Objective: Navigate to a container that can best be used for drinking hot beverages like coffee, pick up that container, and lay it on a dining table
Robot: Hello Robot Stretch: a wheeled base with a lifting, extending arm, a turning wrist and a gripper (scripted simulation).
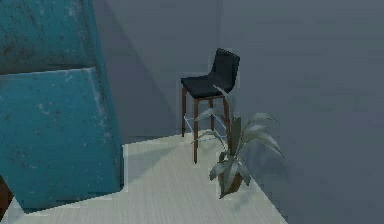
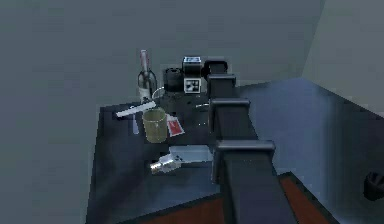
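Cup (image 2: 154, 124), pale yellow, stands upright in the far half of a dark table (image 2: 115, 165), just beside a small red item (image 2: 176, 130). The robot's arm (image 2: 235, 140) stretches along the table's right edge. Its gripper (image 2: 166, 88) sits beyond the cup, near the far edge and a dark bottle (image 2: 146, 75). Whether the gripper holds anything cannot be told. A silver object (image 2: 178, 160) lies nearer the front edge. Ahead, a black stool (image 1: 210, 85) and a potted plant (image 1: 238, 150) stand by a wall.
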